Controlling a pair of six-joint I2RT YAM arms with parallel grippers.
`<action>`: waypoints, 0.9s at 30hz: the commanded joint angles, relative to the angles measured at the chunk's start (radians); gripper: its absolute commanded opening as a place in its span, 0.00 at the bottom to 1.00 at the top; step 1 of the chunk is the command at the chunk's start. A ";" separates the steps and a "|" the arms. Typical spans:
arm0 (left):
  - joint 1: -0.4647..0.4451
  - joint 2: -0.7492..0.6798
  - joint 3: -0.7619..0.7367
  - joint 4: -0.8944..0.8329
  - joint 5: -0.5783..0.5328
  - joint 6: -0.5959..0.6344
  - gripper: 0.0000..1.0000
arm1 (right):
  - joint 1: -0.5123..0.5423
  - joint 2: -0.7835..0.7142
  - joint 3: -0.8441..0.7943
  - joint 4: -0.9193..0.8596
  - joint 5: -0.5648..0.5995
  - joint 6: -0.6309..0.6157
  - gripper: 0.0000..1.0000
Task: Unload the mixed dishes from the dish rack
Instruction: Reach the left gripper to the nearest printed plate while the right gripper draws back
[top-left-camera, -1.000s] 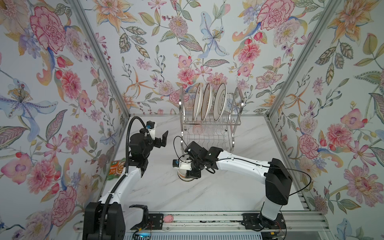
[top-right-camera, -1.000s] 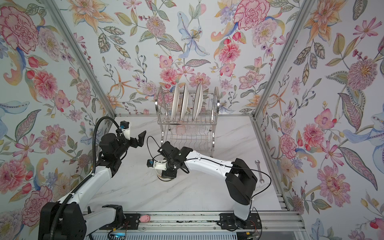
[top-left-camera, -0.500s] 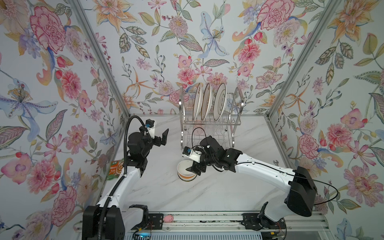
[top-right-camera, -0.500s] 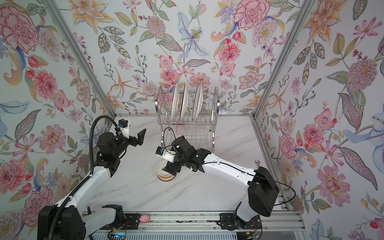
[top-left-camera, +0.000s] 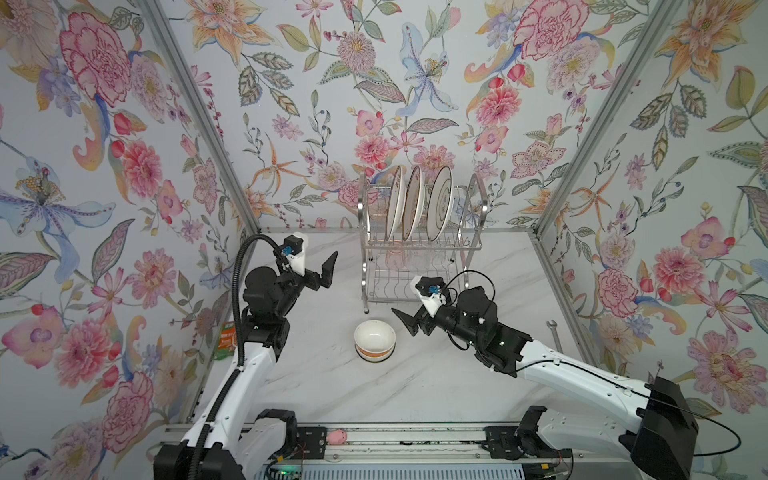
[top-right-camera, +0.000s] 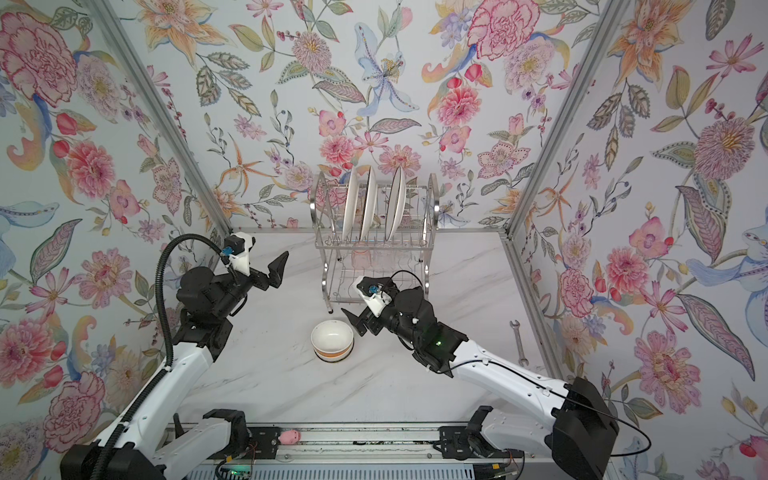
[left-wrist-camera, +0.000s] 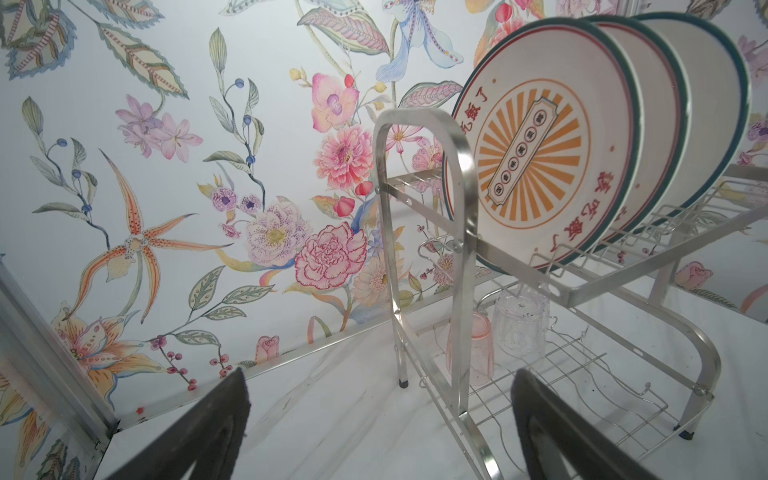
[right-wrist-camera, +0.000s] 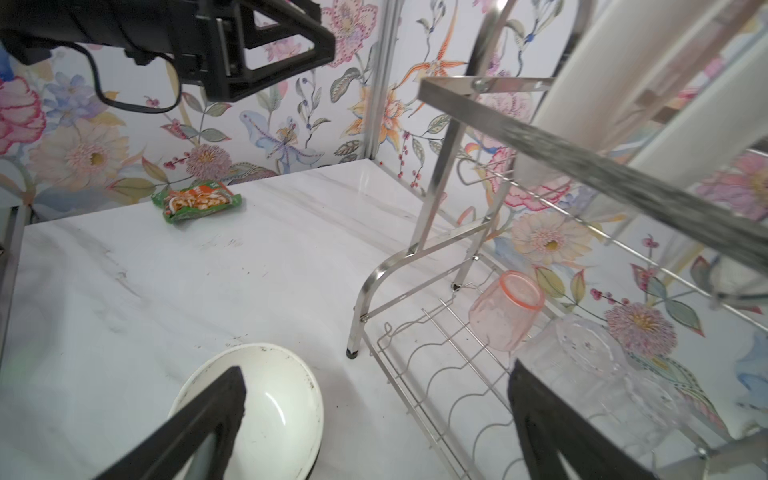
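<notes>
The dish rack (top-left-camera: 419, 248) (top-right-camera: 374, 246) stands at the back of the table. Three plates stand upright on its top tier, the orange sunburst plate (left-wrist-camera: 536, 153) at the left end. A pink tumbler (right-wrist-camera: 505, 309) and a clear tumbler (right-wrist-camera: 577, 357) sit mouth-down on its lower shelf. A cream bowl (top-left-camera: 374, 338) (top-right-camera: 332, 340) (right-wrist-camera: 266, 407) sits nested on an orange-banded one on the table in front of the rack. My right gripper (top-left-camera: 409, 322) (right-wrist-camera: 376, 390) is open and empty, just right of the bowls. My left gripper (top-left-camera: 322, 270) (left-wrist-camera: 380, 395) is open and empty, left of the rack.
A green-orange food packet (top-left-camera: 226, 338) (right-wrist-camera: 195, 201) lies by the left wall. A steel wrench (top-left-camera: 555, 336) (top-right-camera: 518, 343) lies by the right wall. A small pink object (top-left-camera: 336, 436) sits on the front rail. Flowered walls close in three sides.
My right gripper has opened, let go of the bowls on the table and drawn back to their right. My left gripper has risen a little.
</notes>
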 joint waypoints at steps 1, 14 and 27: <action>-0.039 -0.028 0.075 -0.069 -0.023 0.029 0.99 | -0.017 -0.048 -0.058 0.143 0.113 0.063 0.99; -0.292 0.110 0.318 -0.213 -0.088 0.124 0.95 | -0.094 -0.229 -0.197 0.261 0.176 0.178 0.99; -0.452 0.346 0.477 -0.127 -0.213 0.019 0.76 | -0.145 -0.275 -0.196 0.261 0.158 0.205 0.99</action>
